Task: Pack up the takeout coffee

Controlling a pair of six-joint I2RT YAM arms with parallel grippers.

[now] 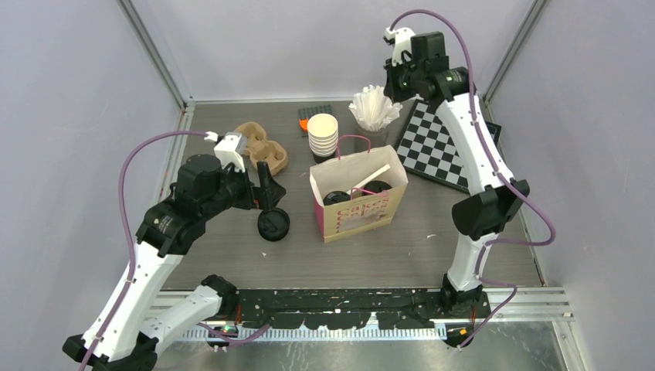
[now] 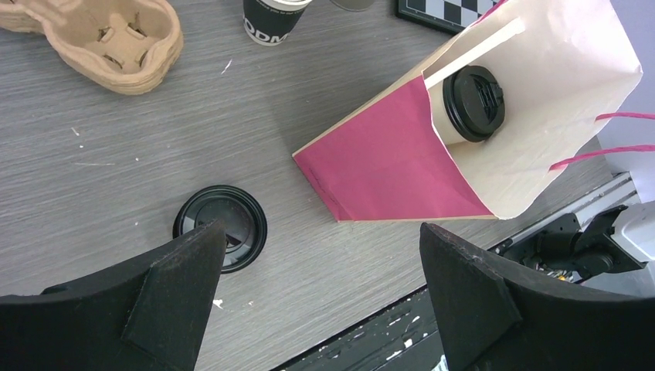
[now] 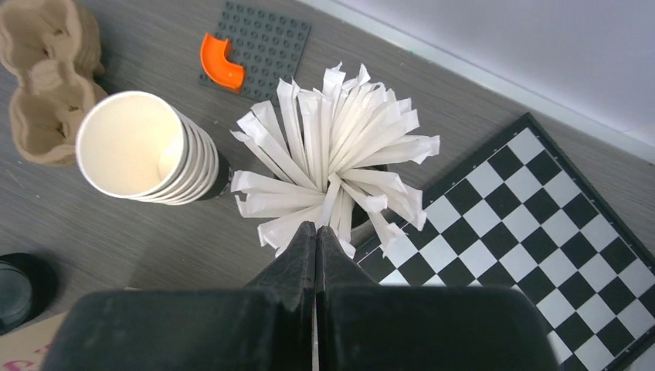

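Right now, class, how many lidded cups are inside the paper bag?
2: one lidded cup on the bag's left, the other on its right. The walls may hide more.

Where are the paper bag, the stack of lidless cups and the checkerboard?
paper bag (image 2: 386, 154): left wrist view, on its pink side wall.
stack of lidless cups (image 3: 127, 143): right wrist view, inside the top cup.
checkerboard (image 3: 541, 224): right wrist view, on a middle square.

Paper bag matt; takeout coffee lid glossy black plastic; carrier rough pulp; table wood-grain.
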